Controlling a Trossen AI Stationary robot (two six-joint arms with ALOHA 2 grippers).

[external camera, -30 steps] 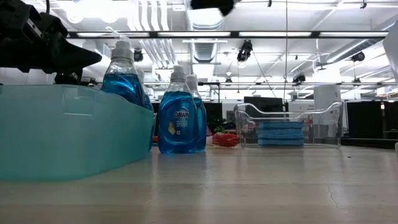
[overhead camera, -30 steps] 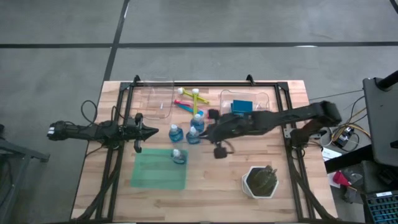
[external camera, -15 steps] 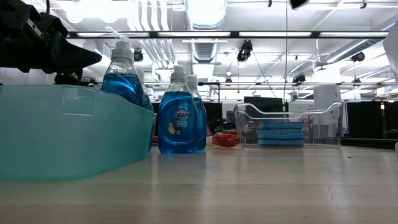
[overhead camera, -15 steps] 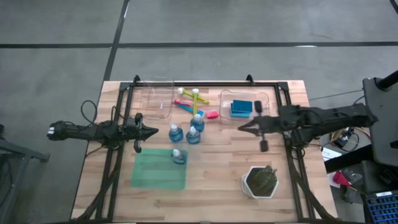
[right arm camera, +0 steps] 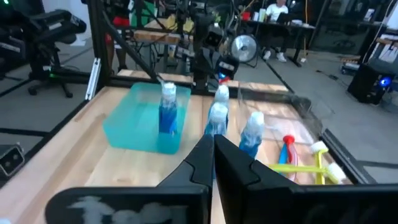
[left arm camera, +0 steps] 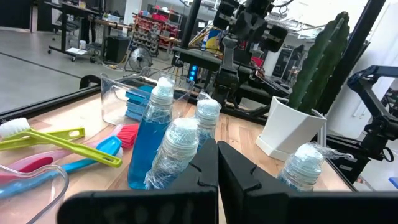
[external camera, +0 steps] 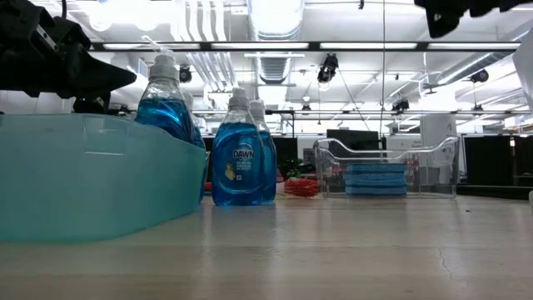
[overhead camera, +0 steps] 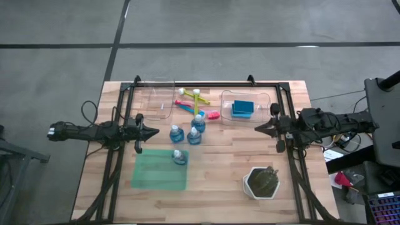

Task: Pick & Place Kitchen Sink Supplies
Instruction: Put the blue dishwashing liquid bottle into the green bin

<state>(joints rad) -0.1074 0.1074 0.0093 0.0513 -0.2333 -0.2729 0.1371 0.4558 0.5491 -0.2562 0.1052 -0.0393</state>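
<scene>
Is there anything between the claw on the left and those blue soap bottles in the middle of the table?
Nothing visible does. The left gripper, jaws shut, points across bare wood at the nearest bottle, with two more bottles just beyond it. The green bin lies off to one side.

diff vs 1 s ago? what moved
The right arm pulled back: its gripper went from beside the bottles to the table's right edge, shut and carrying nothing. The left gripper, the bottles, brushes, sponges in their bin, green bin and plant pot stayed put.
</scene>
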